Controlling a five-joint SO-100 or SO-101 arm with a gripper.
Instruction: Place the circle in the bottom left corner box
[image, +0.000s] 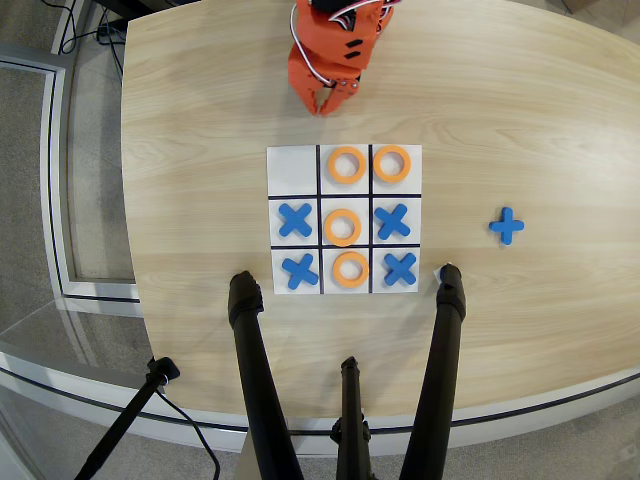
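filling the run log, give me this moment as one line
arm: above board, off it | fingers: empty | orange rings: four in cells | top-left cell: empty | spare blue cross: right of board

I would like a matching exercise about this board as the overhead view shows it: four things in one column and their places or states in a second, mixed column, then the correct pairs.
Things:
1. blue cross off the board
2. empty cell
3. ring in the centre cell
4. tool

Places or states:
A. top left corner of the board
B. on the bare table, right of the board
C. above the board's top edge, holding nothing
D. between two blue crosses in the middle row

Pairs: 1-B, 2-A, 3-D, 4-C
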